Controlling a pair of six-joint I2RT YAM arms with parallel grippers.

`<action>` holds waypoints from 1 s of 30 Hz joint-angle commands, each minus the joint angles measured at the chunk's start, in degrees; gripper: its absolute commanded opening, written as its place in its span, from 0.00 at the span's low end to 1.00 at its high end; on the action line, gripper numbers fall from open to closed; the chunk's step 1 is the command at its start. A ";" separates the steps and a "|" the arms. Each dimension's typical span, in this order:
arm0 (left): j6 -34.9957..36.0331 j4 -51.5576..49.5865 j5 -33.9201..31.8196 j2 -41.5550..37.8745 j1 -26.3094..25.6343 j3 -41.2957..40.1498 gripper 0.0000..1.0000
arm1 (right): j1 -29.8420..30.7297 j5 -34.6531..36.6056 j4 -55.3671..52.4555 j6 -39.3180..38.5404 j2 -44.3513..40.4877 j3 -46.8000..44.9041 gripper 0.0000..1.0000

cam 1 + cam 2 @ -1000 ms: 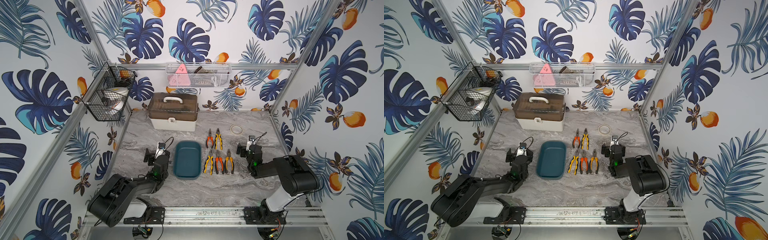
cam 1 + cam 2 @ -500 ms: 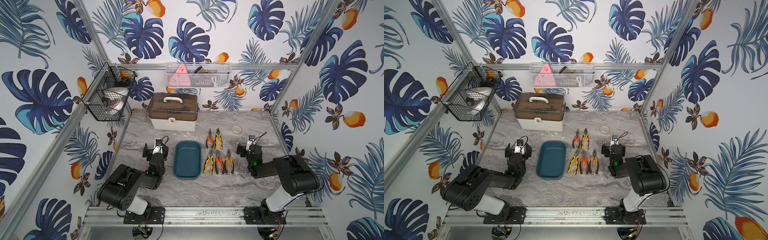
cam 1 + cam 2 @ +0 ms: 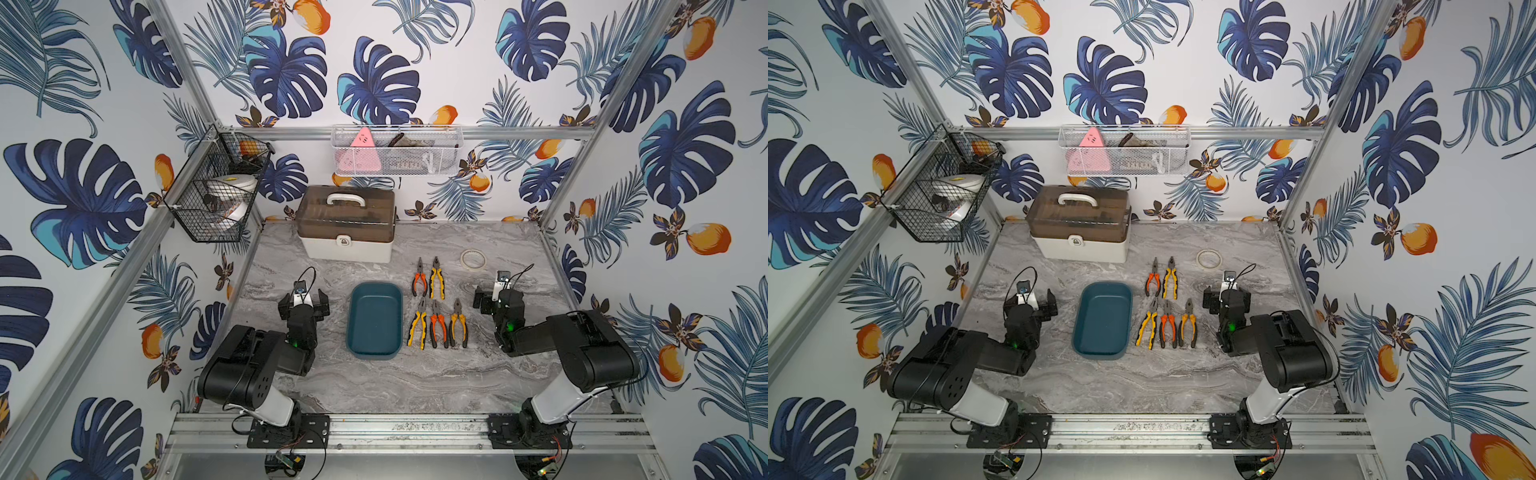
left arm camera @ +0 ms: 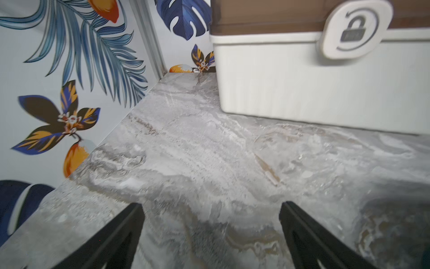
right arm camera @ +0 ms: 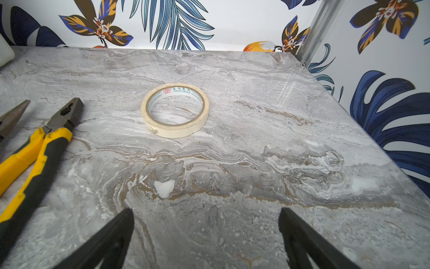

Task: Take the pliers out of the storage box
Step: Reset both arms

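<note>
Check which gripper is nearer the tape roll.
Right. The right gripper sits just short of the tape roll, open, not touching. The left gripper is beyond the storage box and pliers, facing the white toolbox.

Walls [image 3: 457,62] papered with blue leaves and orange fruit are enclosing a grey marbled surface [image 3: 415,382]. Aluminium posts [image 3: 602,124] are rising at the corners. A black wire basket [image 3: 216,199] is hanging at ten o'clock, a white mesh rack [image 3: 397,151] at twelve. Light is falling evenly.

Pliers [image 3: 436,314] lie right of the storage box [image 3: 376,320], toolbox [image 3: 347,230] behind.
</note>
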 commanded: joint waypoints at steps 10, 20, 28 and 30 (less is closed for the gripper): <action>-0.51 -9.12 8.15 3.95 0.84 7.36 0.99 | -0.07 -0.36 0.86 0.64 0.01 0.30 1.00; 2.61 -6.82 4.33 4.33 -2.81 6.61 0.99 | -0.07 -0.33 0.98 0.55 0.01 0.29 1.00; 2.87 -6.17 3.72 4.37 -3.26 6.33 0.99 | -1.01 -1.67 -1.36 1.75 -0.18 1.24 1.00; 2.84 -6.07 3.72 4.38 -3.22 6.39 0.99 | -1.04 -1.69 -0.63 1.29 0.03 1.10 1.00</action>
